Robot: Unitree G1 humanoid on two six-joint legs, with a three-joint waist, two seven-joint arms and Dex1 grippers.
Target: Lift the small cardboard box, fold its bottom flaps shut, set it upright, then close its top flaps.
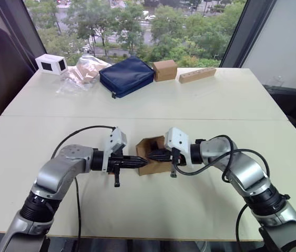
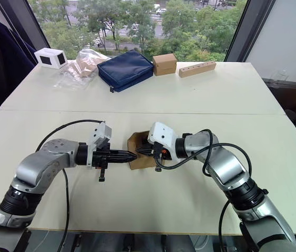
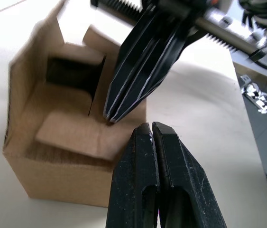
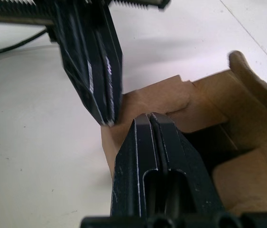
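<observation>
- Left wrist view puts my left gripper (image 3: 151,127) with its two fingers pressed together and empty, its tip just short of the small cardboard box (image 3: 52,142).
- My right gripper (image 4: 148,117) has its fingers together too, holding nothing; it comes in from the opposite side, so the two tips nearly meet over one inner flap.
- From the head camera, the box sits on the white table (image 1: 153,205) directly between the grippers, resting on the surface and open at its upper end.
- Inside that open end I see flaps (image 3: 78,133) partly folded in, one with a notched cut-out; they are not yet flat or shut. Whether these are the bottom or the top flaps I cannot tell.
- My judgement: I am at a flap-folding step, using closed fingertips as pushers, not graspers.
- Next move, as I see it: press the tips down and inward on the raised flap while the other tip steadies the box wall, so the light box does not slide or tip.
</observation>
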